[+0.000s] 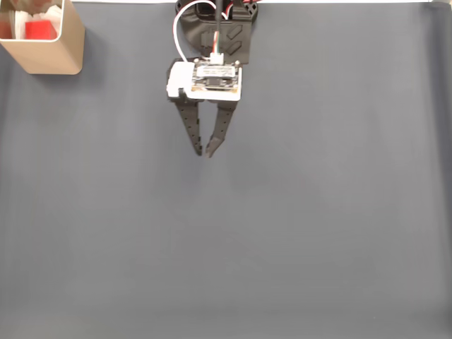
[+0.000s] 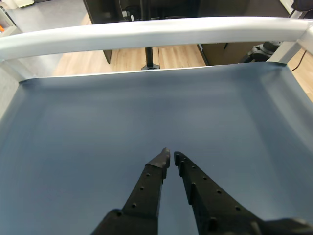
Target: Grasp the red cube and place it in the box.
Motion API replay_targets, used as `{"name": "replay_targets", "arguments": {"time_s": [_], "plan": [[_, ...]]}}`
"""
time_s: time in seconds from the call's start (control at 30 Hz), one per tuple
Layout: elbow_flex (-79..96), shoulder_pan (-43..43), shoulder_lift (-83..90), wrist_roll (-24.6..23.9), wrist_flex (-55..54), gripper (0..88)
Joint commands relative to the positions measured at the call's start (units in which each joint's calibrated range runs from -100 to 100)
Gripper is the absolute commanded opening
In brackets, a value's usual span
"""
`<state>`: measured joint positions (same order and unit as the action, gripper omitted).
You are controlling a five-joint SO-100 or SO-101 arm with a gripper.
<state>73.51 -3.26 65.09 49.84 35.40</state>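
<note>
— Where is the arm's black two-finger gripper [image 1: 205, 151] just now?

— Nearest to me in the wrist view, the gripper [image 2: 169, 157] comes up from the bottom edge, its two perforated black fingers [image 2: 146, 188] drawn in until the tips almost meet, with a thin slit between them and nothing in it. Under it lies the dark grey-blue cloth mat [image 2: 98, 127].

— And beyond the mat?

— A pale metal bar [image 2: 146, 32] runs across past the mat's far edge, and behind it I see wooden flooring [image 2: 127, 58].

— Where is the small bright red cube [image 1: 40, 30]?

— Inside the tan square box with rounded corners and white lining [image 1: 53, 56]. In the fixed view the box sits at the top-left corner of the mat [image 1: 282, 233], partly cut off by the edge. The cube rests within its walls, beside something white I cannot make out.

— How does the gripper stand relative to the box?

— Well apart, to the box's right and a little lower in the fixed view, fingers pointing down the picture away from the black arm base [image 1: 215, 32]. A white plate carrying a small circuit board [image 1: 205, 78] sits on its wrist, and a white cable [image 1: 178, 32] loops up from it.
</note>
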Motion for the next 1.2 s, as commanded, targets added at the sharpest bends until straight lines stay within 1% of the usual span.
{"name": "replay_targets", "arguments": {"time_s": [0.0, 0.33, 0.6, 0.97, 1.17], "plan": [[2.77, 1.63, 5.36, 0.59, -0.48, 0.0], [17.37, 3.48, 18.27, 1.61, -0.32, 0.0], [25.85, 3.76, 26.68, 1.9, 2.63, 0.0], [26.31, 3.26, 33.0, 0.1, 19.02, 0.0], [26.31, 2.77, 34.3, -0.05, 23.53, 0.0]]}}
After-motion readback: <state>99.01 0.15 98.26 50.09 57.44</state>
